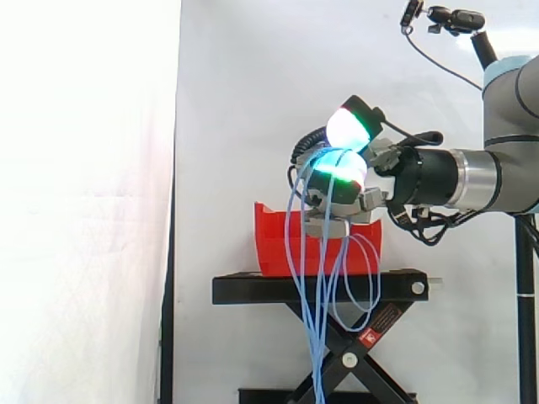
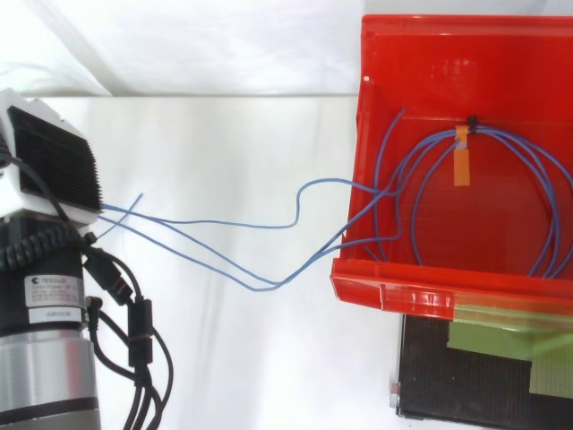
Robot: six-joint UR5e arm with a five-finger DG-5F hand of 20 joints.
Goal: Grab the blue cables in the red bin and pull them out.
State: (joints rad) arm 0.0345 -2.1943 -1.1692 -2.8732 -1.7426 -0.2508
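My hand (image 1: 347,200) hangs off to the side of the red bin (image 1: 274,240), fingers curled over a bunch of thin blue cables (image 1: 320,278). The cables drape over the glowing fingertips (image 1: 338,167) and hang down in long loops past the stand. From above, the hand (image 2: 49,166) is at the left, well clear of the red bin (image 2: 430,291). Two or three cable strands (image 2: 215,223) run from it across the white surface and over the bin's wall. A coil of the cable, tied with an orange tag (image 2: 461,166), lies on the bin's floor.
The bin rests on a black scissor stand (image 1: 253,289), whose top (image 2: 466,385) carries green tape (image 2: 501,336). A white curtain hangs behind. The arm enters from the right at bin height.
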